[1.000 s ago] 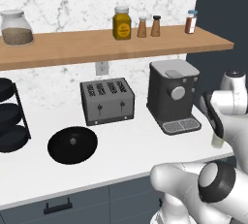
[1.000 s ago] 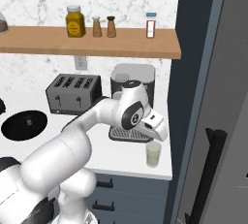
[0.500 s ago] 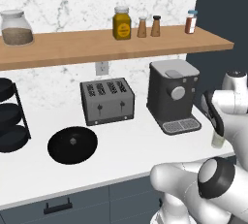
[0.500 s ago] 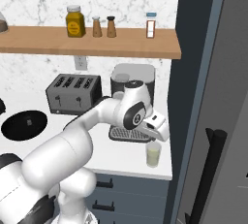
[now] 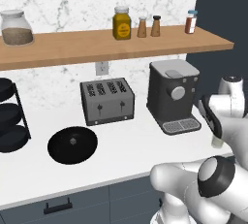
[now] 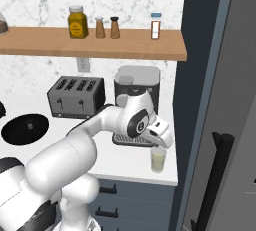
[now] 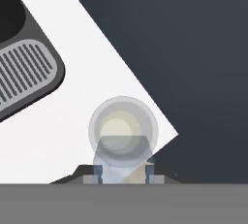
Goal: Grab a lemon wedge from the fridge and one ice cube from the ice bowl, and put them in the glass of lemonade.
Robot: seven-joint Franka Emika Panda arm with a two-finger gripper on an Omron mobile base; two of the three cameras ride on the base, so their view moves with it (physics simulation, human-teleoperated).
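1. The tool [image 7: 123, 172] is seen in the hand view directly above the glass of lemonade [image 7: 123, 130], looking straight down into it.
2. A pale, translucent ice cube [image 7: 122, 157] is seen between the two fingertips [image 7: 99, 172], so the tool is closed on the ice cube, which overlaps the near rim of the glass in that view.
3. The glass of lemonade [image 6: 158, 159] stands upright on the white counter [image 6: 120, 162], near its front right corner, just in front of the coffee machine's drip tray [image 6: 131, 139].
4. In the right base view, the white hand of the arm is poised just above the glass, angled down toward it.
5. In the left base view, the glass [image 5: 217, 142] is partly hidden behind the arm.
6. The dark grey-blue fridge [image 6: 220, 100] stands immediately to the right of the counter; its black bar handle [image 6: 212, 180] is seen at the lower right.
7. The coffee machine [image 5: 172, 94] stands at the right of the counter, with a four-slot toaster [image 5: 107, 100] to its left.
8. The round black ice bowl stands on the counter further left, and a black tiered rack [image 5: 9, 116] stands at the far left edge.
9. A wooden shelf [image 5: 97, 43] above the counter carries a glass jar [image 5: 16, 27], an amber jar [image 5: 122, 23], two small shakers [image 5: 148, 26] and a red spice jar [image 5: 191, 22].
10. Whether a lemon wedge is in the glass cannot be told.
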